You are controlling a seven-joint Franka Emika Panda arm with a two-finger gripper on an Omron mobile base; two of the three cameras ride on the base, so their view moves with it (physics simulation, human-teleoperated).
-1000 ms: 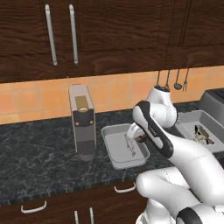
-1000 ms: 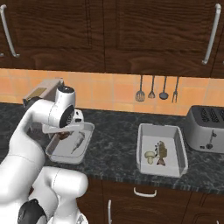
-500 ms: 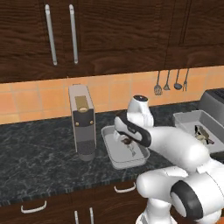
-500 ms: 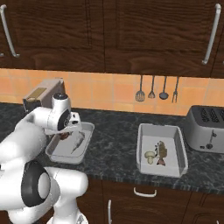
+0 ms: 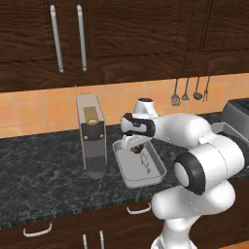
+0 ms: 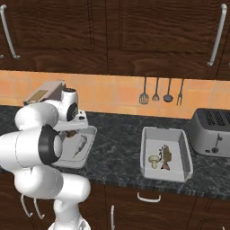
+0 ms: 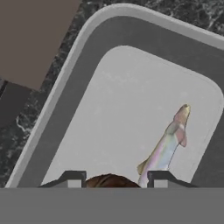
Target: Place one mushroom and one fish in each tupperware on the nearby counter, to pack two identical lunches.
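My gripper (image 5: pixel 137 147) hangs low over the back end of the left tupperware (image 5: pixel 127 180) and is shut on a dark reddish-brown mushroom (image 7: pixel 109 180), which sits between the two finger tips. A pale fish (image 7: pixel 166 146) lies on that tray's floor beside the mushroom. From the right base view the held mushroom (image 6: pixel 70 134) is at the left tupperware (image 6: pixel 74 164), next to its fish (image 6: pixel 80 147). The right tupperware (image 6: pixel 164 175) holds a pale mushroom (image 6: pixel 154 160) and a fish (image 6: pixel 166 155). Both trays rest on the dark speckled counter (image 6: pixel 117 152).
A tall grey coffee machine (image 5: pixel 91 136) stands just left of the left tray, close to the hand. A silver toaster (image 6: pixel 213 132) sits at the right end. Utensils (image 6: pixel 157 90) hang on the tiled wall. Wooden cabinets hang overhead.
The arm's upper links have swung round to the right. The hand, with the mushroom in it, has shifted a little toward the back of the left tray.
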